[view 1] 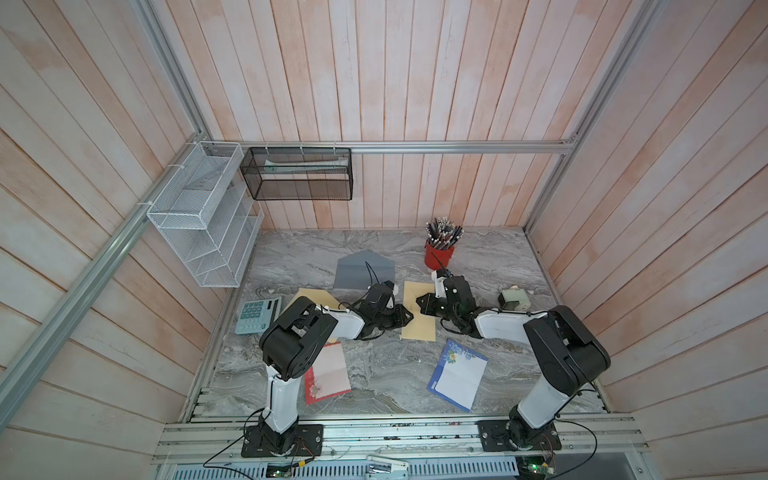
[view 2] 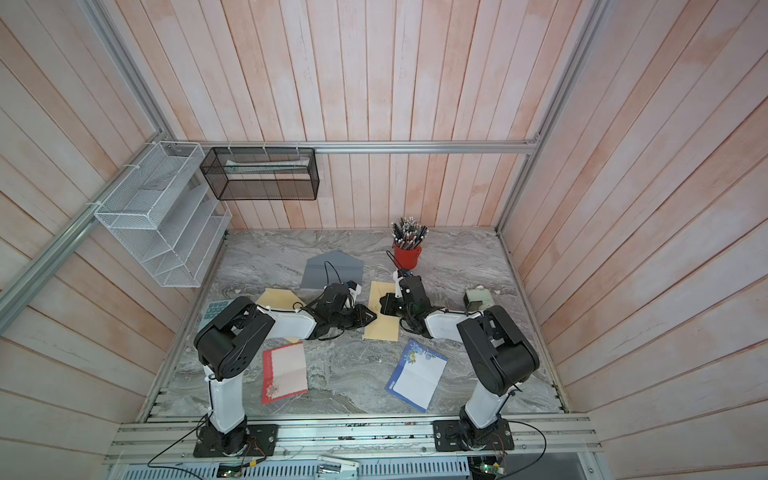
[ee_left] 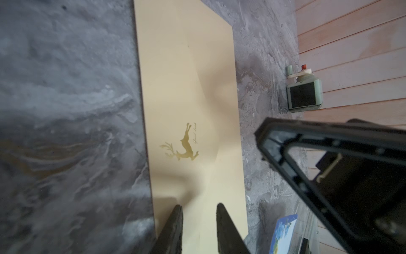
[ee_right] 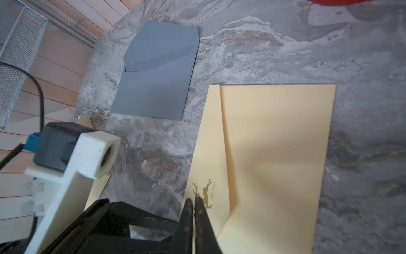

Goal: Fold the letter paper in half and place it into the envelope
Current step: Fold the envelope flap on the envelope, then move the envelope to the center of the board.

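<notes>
A cream envelope with a gold deer [ee_left: 182, 146] on its flap lies mid-table, one part of it lifted and buckled over the rest [ee_right: 274, 143]. My right gripper [ee_right: 193, 201] is shut beside the deer, with nothing between its fingers. Facing it from the other side, my left gripper [ee_left: 198, 206] is part open, low over the envelope's near end, nothing between its fingers. In both top views the two grippers [view 1: 409, 318] [view 1: 419, 300] almost meet above the envelope. Another cream envelope [view 1: 309, 296] lies half under my left arm. A grey envelope [ee_right: 158, 72] lies farther back.
A red cup of pencils [view 1: 439, 253] stands at the back. A green sharpener [view 1: 514, 300] sits at the right and a calculator [view 1: 255, 318] at the left edge. A red-bordered sheet [view 1: 326, 372] and a blue-bordered sheet [view 1: 457, 376] lie near the front. Wire racks [view 1: 203, 232] hang on the left wall.
</notes>
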{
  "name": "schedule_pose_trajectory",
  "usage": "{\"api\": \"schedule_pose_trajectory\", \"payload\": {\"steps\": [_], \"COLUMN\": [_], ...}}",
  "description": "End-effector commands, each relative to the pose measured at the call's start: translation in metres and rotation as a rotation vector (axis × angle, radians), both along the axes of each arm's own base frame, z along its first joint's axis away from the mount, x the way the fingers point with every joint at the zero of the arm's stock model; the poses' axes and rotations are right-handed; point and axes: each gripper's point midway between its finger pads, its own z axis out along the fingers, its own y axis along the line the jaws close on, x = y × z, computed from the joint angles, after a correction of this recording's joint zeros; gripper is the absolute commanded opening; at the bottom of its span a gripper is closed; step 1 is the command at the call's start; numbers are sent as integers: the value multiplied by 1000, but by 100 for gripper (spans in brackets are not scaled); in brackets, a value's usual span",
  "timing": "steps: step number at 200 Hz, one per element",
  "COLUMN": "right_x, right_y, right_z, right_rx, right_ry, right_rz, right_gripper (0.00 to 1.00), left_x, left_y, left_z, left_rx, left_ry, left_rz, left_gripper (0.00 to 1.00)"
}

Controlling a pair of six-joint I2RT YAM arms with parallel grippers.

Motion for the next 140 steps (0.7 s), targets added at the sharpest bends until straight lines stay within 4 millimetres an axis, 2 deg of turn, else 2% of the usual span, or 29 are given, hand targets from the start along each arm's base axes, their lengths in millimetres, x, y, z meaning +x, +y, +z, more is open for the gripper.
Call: {"api": "schedule_pose_trajectory", "payload": {"steps": [1, 37, 64, 90, 102, 125, 140], "right_x": [1, 6, 8, 9, 11, 15, 18], "right_y": [8, 3, -9, -25, -34, -55, -67], "right_z": [-12, -34, -48, -57, -61, -64, -63], "right_rx": [-10, -65, -88, -103, -113, -123, -130], "right_ry": [30, 84, 123, 145, 152, 164, 162], "right_rz": [32, 2, -37, -85, -108, -156, -180], "right_gripper": [7, 7, 7, 7, 7, 7, 7], "left_x": [-13, -10, -5, 6, 11, 18, 22], "left_y": [10, 8, 6, 9, 14, 31, 45], "left_z": [-26, -15, 6, 40, 57, 87, 102], "left_rx": [49, 29, 2, -13, -18, -15, -1], "left_ry": [63, 44, -2, -76, -112, -185, -224], "left_rz": [-1, -6, -16, -6, 6, 38, 63], "left_gripper": [29, 29, 32, 43, 52, 65, 67]}}
